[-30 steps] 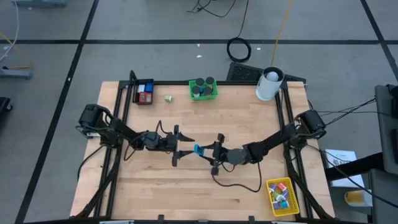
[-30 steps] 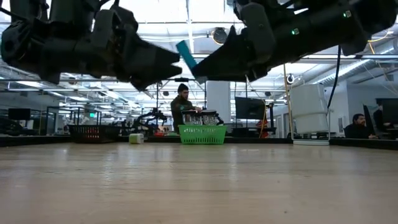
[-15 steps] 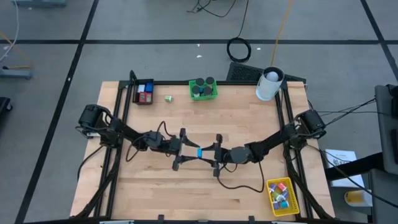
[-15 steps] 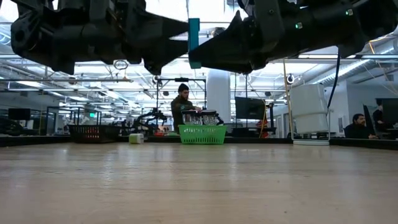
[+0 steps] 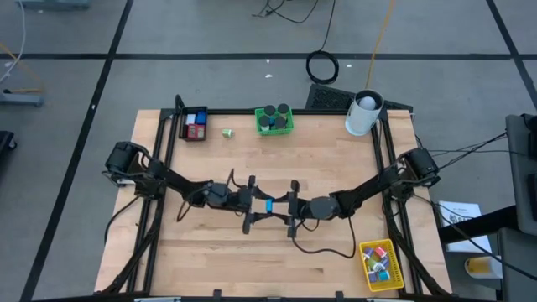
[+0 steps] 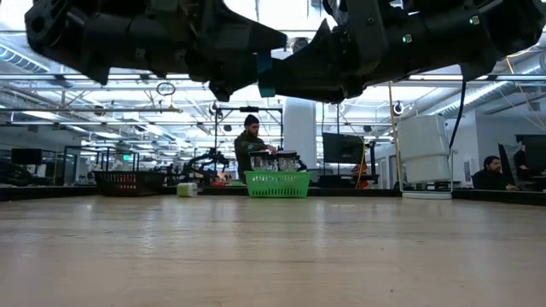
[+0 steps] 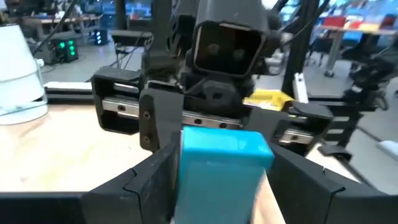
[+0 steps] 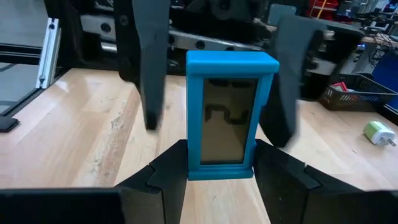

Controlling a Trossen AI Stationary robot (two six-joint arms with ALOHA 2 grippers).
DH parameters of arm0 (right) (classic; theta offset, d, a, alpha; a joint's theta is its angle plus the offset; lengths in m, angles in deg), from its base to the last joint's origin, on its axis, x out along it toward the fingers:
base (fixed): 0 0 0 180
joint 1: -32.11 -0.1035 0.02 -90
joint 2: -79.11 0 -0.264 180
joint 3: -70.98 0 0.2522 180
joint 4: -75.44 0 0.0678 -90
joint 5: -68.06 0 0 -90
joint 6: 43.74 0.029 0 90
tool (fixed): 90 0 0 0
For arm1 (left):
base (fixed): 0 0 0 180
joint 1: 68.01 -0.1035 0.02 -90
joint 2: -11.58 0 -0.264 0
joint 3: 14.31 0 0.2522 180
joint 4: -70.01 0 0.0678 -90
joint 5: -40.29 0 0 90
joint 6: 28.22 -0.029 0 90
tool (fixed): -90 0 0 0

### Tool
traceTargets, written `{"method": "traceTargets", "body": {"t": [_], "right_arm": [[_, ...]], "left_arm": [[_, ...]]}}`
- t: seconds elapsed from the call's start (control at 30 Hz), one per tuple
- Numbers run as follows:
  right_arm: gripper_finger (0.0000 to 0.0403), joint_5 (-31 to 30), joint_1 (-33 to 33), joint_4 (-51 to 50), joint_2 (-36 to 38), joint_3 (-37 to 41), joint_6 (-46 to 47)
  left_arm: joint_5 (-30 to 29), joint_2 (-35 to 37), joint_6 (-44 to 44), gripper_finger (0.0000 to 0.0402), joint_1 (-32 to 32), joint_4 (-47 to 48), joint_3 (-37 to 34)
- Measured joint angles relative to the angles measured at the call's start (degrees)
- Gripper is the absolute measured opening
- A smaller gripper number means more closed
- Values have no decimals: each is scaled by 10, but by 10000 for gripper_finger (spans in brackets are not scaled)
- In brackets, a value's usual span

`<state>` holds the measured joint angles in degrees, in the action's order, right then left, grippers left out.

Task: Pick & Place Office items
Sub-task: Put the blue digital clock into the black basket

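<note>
Moved closer, left gripper spread around the cyan block pinched by right gripper (mid-air handover); next, close left.

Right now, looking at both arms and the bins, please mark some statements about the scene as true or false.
1. The right gripper holds the cyan block. True.
2. The cyan block lies flat on the table. False: it is held in the air above it.
3. The left gripper is open around the block. True.
4. The green bin is empty. False: dark rolls sit inside.
5. The yellow bin is near the left arm. False: it sits at the right arm's side.
</note>
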<state>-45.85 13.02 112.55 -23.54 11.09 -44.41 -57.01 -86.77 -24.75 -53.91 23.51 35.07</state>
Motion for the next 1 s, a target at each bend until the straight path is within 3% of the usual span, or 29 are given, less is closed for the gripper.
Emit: {"method": "traceTargets", "body": {"t": [0.33, 0.57, 0.73, 0.87, 1.0], "right_arm": [[159, 4, 0, -1, 0, 0, -4], [159, 7, -1, -1, 0, -1, -15], [164, 2, -2, -2, 0, -1, -20], [201, -8, -1, -18, 0, -1, -19], [260, -64, -5, -41, 0, -1, -16]], "left_arm": [[28, 0, -23, 238, 2, 32, 20], [24, 0, -34, 155, 3, 32, 20], [20, 0, -34, 155, 3, 31, 20], [1, 10, -29, 155, 4, 39, 19], [-16, 36, -39, 155, 4, 76, 15]]}}
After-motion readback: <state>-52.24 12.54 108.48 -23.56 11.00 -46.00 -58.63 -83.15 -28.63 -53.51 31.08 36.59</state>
